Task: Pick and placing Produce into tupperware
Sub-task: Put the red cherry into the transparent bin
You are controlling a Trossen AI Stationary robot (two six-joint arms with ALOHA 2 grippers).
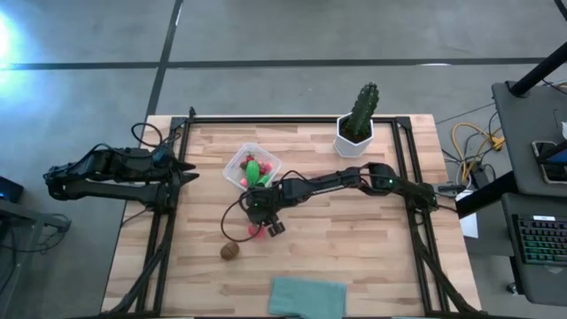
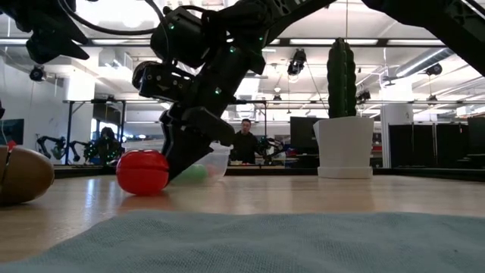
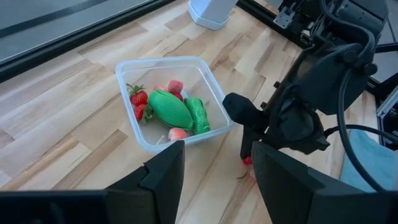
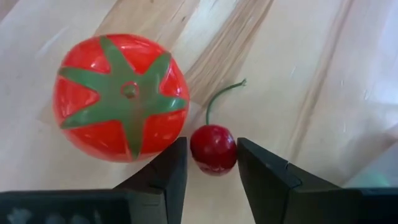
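Note:
A clear tupperware (image 1: pixel 252 166) (image 3: pixel 127 71) holds two green pieces, strawberries and small pink pieces. Near it on the wood lie a red tomato (image 4: pixel 121 96) (image 2: pixel 142 171) and a small red cherry (image 4: pixel 213 149). A brown kiwi (image 1: pixel 230 252) (image 2: pixel 23 174) rests closer to the table's near edge. My right gripper (image 4: pixel 211 144) (image 1: pixel 263 226) is down at the table, beside the tomato, shut on the cherry. My left gripper (image 3: pixel 217 155) (image 1: pixel 186 173) hangs open and empty over the table's left edge. My right gripper pinches the cherry by its two opposite sides (image 4: pixel 196 152) between its two fingers. The fingers slant down from above and from the table's right. The cherry lies on the table against the tomato's side, its green stem (image 4: pixel 217 99) pointing away from the fingers.
A tall green cactus in a white pot (image 1: pixel 359 124) (image 2: pixel 342 114) stands at the far right of the tupperware. A teal cloth (image 1: pixel 306 297) (image 2: pixel 265 239) lies at the near edge. Black frame rails (image 1: pixel 403 151) border the table's left, right and far sides.

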